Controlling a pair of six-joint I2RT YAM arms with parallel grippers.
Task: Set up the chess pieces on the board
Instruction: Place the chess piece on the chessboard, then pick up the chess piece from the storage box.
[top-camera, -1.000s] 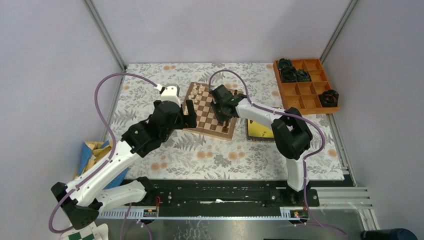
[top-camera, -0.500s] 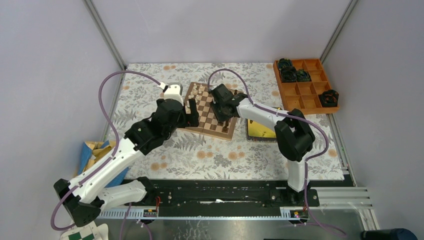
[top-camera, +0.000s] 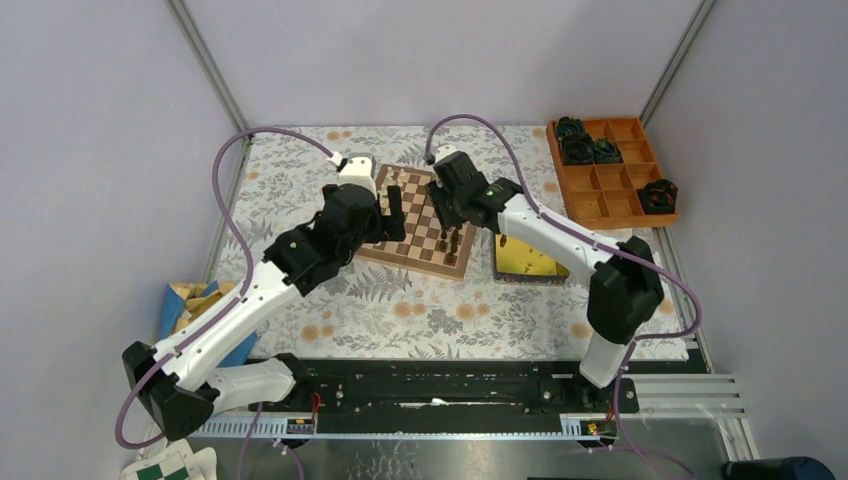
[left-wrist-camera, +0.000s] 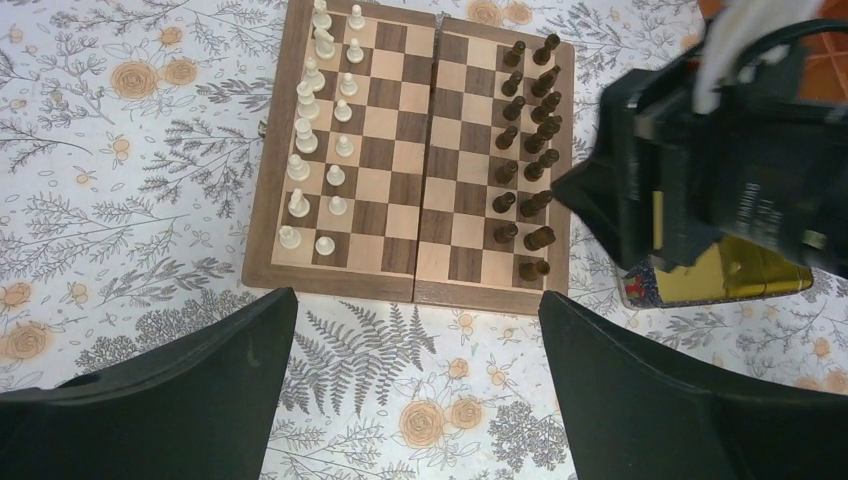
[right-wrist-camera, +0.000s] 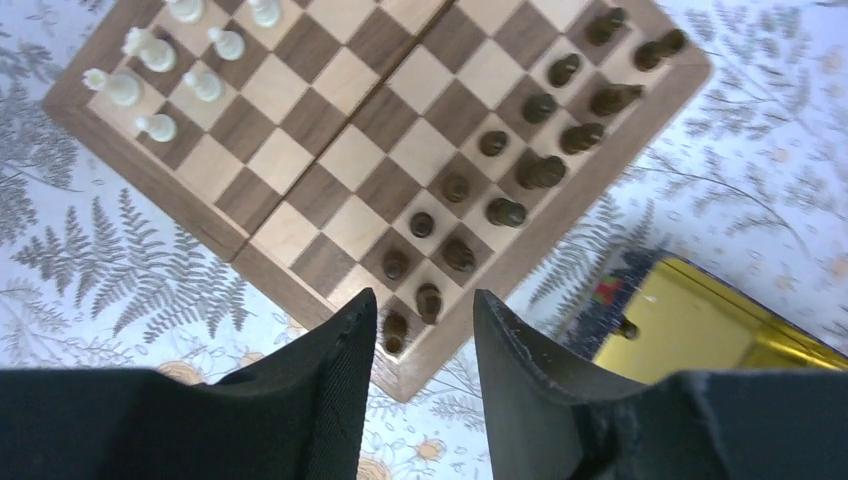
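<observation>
The left gripper (left-wrist-camera: 415, 400) hovers with jaws spread wide. The right gripper (right-wrist-camera: 425, 360) has its jaws parted and empty. Beneath them, the board (left-wrist-camera: 350, 283) lies on the flowered cloth (left-wrist-camera: 130, 170), with cream pieces (left-wrist-camera: 306, 141) lining one edge and dark pieces (left-wrist-camera: 508, 137) the opposite.

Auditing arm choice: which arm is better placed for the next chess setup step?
Right, probably: the right tool, open, hovers over the board's dark-piece corner beside the yellow tin, where a small dark item, possibly a leftover piece, lies. The left tool, wide open, is farther from it.

Bright, even overhead light — soft shadows, little blur.
</observation>
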